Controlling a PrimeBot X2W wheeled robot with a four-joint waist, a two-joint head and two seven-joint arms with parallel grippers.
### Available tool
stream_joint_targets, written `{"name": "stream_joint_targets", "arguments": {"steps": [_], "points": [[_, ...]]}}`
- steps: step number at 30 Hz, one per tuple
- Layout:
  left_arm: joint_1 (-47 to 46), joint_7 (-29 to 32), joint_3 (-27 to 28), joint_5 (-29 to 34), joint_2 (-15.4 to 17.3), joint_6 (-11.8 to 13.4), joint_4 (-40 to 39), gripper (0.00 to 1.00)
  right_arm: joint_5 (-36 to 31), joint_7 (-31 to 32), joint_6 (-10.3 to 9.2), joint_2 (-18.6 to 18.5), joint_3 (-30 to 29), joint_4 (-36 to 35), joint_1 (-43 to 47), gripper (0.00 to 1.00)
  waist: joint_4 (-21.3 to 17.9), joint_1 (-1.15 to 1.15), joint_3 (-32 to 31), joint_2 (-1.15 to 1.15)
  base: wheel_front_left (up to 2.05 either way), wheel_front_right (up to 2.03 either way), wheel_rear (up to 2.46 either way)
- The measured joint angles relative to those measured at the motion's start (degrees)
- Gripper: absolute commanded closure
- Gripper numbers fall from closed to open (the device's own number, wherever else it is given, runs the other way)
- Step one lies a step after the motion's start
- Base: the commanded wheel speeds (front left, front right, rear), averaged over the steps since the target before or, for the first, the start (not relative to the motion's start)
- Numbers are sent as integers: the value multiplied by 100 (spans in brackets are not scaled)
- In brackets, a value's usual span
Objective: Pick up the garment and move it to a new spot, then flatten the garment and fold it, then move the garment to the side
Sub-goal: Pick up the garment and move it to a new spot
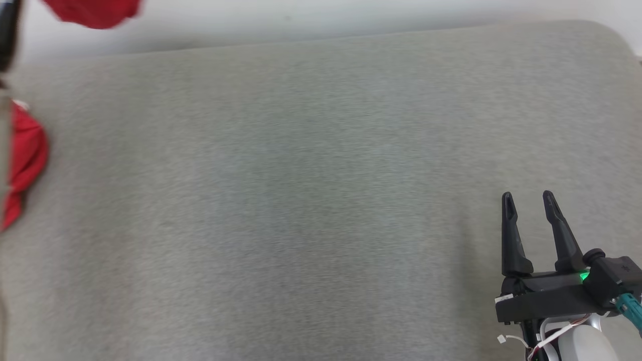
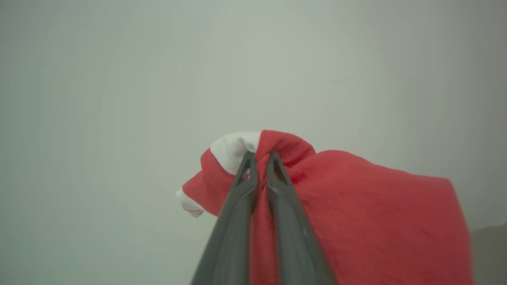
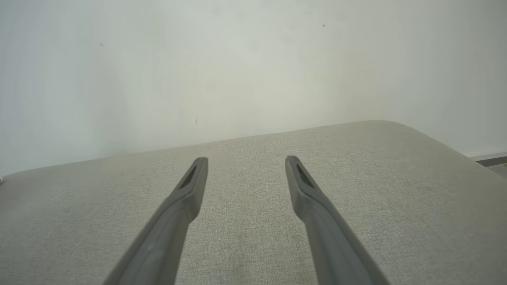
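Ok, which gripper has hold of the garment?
The left gripper, shut on the red garment; the right gripper stands open and empty over the grey surface.

The garment [image 2: 376, 213] is soft red-and-white cloth; the grey surface [image 1: 301, 200] is matt, coarse-woven fabric.

one red-and-white garment [image 2: 376, 221], one grey pad [image 1: 321, 200], one left gripper [image 2: 261, 158], one right gripper [image 1: 527, 196], two fingers [image 3: 186, 198] each.
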Motion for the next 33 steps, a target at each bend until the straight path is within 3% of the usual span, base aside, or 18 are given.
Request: {"name": "stream_joint_targets", "arguments": {"steps": [9,16,28,29,30,31,32,33], "points": [[581,68,-524,-199,-709,41,-480,100,15,1,0,83,-23,44,-9,0,-606,0,10,0,0,0,0],[1585,-186,-926,-325,-1273,202,-342,100,33,1,0,133,-13,86,-30,0,-959,1,50,1,0,0,0],[3455,-771,-1518,-621,-1731,327,702,100,47,0,0,186,129,111,-27,0,-856,0,78,1,0,0,0],[3513,-816,-1607,-620,-1762,300,811,93,47,1,0,185,140,116,-28,0,-830,1,81,1,0,0,0],[3563,-861,-1680,-619,-1786,288,898,93,46,1,0,182,166,121,-30,0,-805,1,82,1,0,0,0],[3593,-929,-1748,-615,-1812,289,984,67,45,1,0,179,188,127,-32,0,-779,1,80,2,0,0,0],[3596,-1002,-1819,-604,-1825,289,1034,0,45,1,0,174,193,133,-40,0,-752,1,75,1,0,0,0],[3594,-1088,-1837,-612,-1847,290,1059,0,45,0,0,166,203,129,-42,0,-724,1,67,1,0,0,0]]}}
